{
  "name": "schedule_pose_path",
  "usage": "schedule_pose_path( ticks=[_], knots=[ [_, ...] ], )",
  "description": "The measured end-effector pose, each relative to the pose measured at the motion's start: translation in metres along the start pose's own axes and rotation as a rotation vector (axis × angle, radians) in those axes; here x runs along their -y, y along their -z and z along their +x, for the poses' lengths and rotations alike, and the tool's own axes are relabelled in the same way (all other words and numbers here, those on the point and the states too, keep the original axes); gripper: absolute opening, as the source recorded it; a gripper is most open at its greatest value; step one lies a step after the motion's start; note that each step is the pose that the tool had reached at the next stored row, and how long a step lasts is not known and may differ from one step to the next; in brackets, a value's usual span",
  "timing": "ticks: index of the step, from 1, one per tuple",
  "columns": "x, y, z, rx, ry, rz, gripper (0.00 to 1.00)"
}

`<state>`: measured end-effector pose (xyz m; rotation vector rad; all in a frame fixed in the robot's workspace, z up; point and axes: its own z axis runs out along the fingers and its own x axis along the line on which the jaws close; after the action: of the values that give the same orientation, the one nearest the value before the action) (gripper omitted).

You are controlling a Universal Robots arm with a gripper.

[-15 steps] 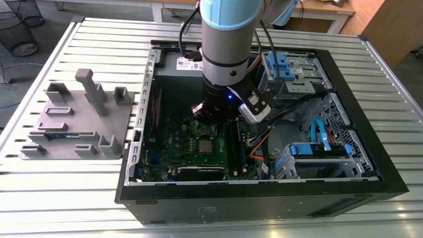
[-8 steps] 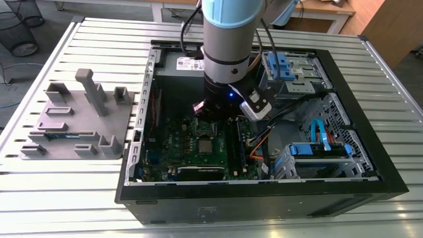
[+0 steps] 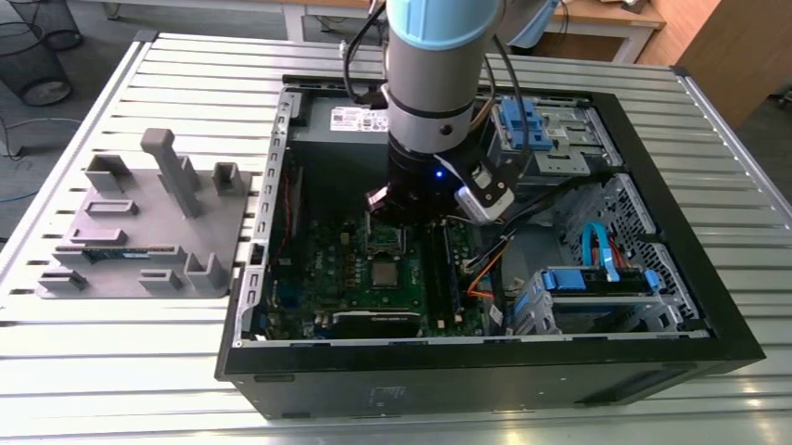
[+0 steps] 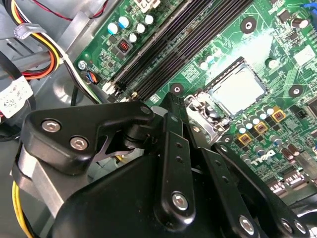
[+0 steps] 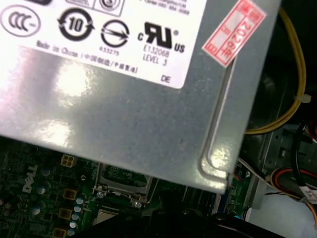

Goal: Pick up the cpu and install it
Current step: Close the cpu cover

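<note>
My tool (image 3: 400,216) hung at 12 o'clock of small flat silver-topped square cpu (image 3: 388,273); its state I could not tell. Judged cpu light, stiff, fragile; grip opposite edges.

Bright even light, hazy glare on the metal box (image 5: 74,84), shadowy case (image 3: 495,385) interior.

Seen in the exterior view, a wide table (image 3: 111,371) of ribbed silver metal slats spreads across most of the scene under even, bright indoor light. At eleven o'clock, a black wire-mesh wastebasket (image 3: 35,56) stands on grey floor (image 3: 93,51). At nine o'clock a thin blue cable (image 3: 15,139) lies on that floor. At one o'clock is a wooden desk (image 3: 606,14) with white legs, and at two o'clock a brown wooden panel (image 3: 730,46).
</note>
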<state>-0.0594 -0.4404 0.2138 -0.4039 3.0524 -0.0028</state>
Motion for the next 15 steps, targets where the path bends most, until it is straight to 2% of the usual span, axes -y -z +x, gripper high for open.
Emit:
schedule_pose_path(
  ticks=[5,15],
  knots=[
    [0.0002,0.0006,-0.0017,-0.0038,0.002,-0.0016,0.11],
    [0.0005,0.0006,-0.0038,-0.0041,0.002,-0.0015,0.11]
  ],
)
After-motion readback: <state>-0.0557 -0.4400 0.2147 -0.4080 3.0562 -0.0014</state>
